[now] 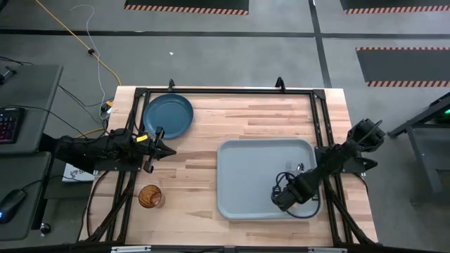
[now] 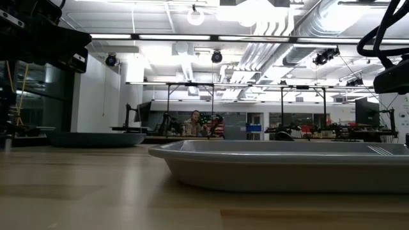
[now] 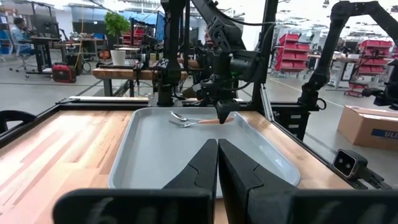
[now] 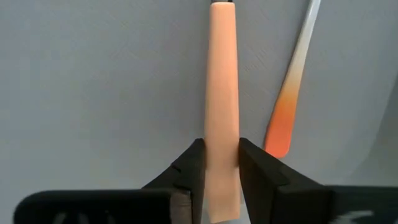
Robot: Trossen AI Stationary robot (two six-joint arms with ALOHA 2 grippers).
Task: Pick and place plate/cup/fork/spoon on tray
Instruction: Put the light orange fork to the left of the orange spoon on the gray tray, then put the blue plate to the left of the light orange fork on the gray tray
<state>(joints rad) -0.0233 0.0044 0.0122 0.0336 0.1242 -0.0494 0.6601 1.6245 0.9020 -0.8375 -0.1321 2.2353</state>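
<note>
The grey-blue tray lies on the table's right half. My right gripper stands over its near right part, shut on the fork's pale orange handle. The fork's head is outside the right wrist view. The spoon lies on the tray floor beside the fork, and its silver bowl shows in the left wrist view. The teal plate rests on the table at the far left. The amber cup stands at the near left. My left gripper is shut and empty between plate and cup. My right gripper pinches the fork's handle near its free end between its two fingers, one on each long side. The fingers point down from above and lie across the handle. The fork runs about level just over the tray floor; its head end is raised off the tray floor.
A black frame runs along the table's left, far and right edges. Bare wood lies between the plate and the tray. The tray's left half holds nothing. A person sits in the room far behind the table.
</note>
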